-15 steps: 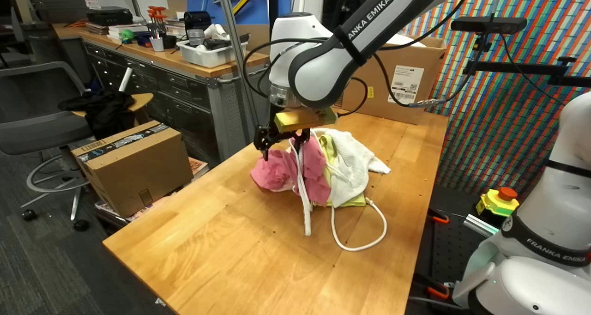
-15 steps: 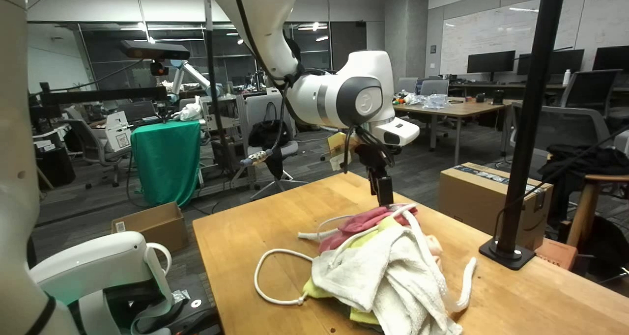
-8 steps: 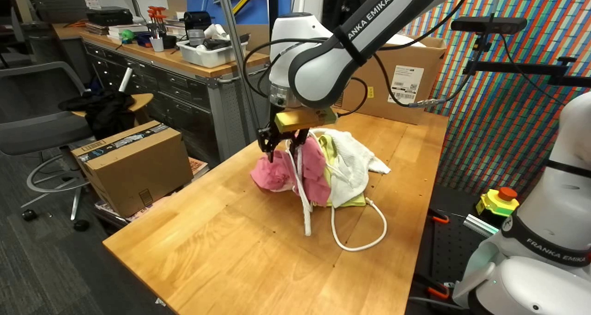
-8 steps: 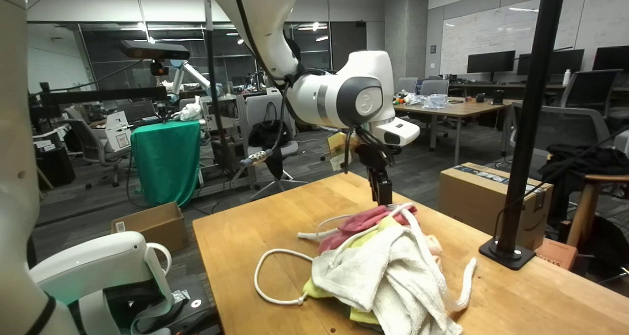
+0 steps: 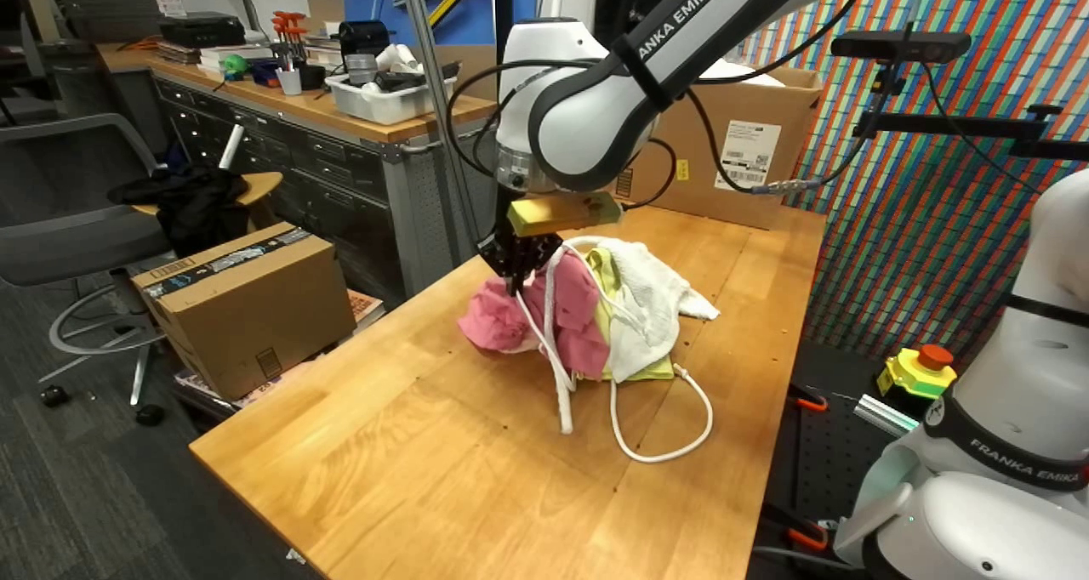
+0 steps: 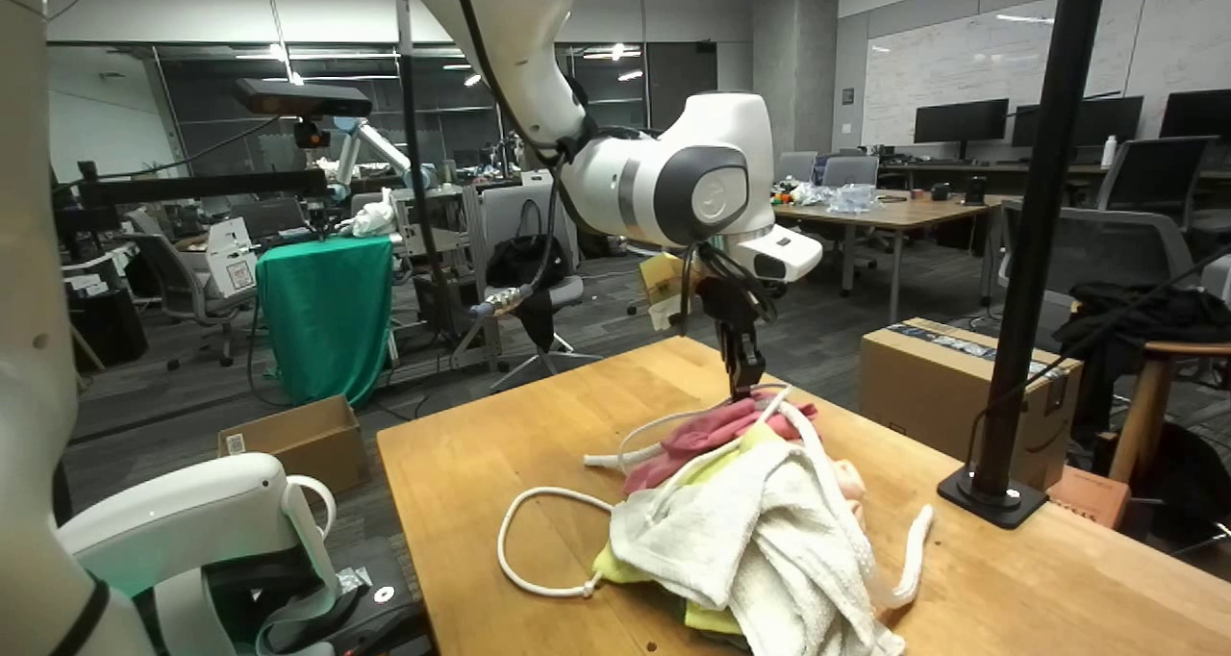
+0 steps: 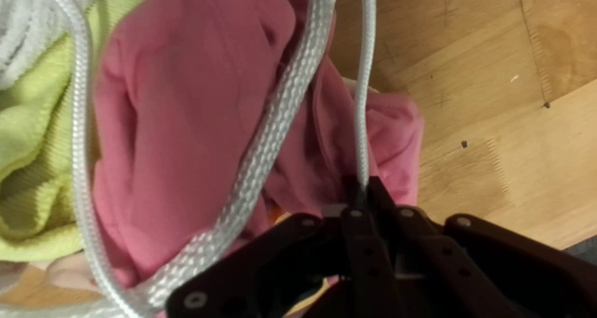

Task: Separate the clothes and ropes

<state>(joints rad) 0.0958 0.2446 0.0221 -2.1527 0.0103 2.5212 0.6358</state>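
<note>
My gripper is shut on a thin white rope, which runs up from between the fingertips in the wrist view. Just beneath lies pink cloth; whether the tips pinch any of it too is hidden. A thicker white rope crosses that cloth beside the jaws, and another white strand passes to its left. Yellow-green cloth and a white towel are piled against the pink one. In an exterior view a white rope loop reaches from the heap onto bare wood.
The heap sits on a wooden table. A black post with a flat base stands at the table's edge. A large cardboard box rests at the far end, and another box is off to the side, below table height.
The jaws have gone from open to shut, catching the thin rope. That strand now slants toward the fingertips, and the arm has shifted slightly. The rest of the heap looks almost the same.
</note>
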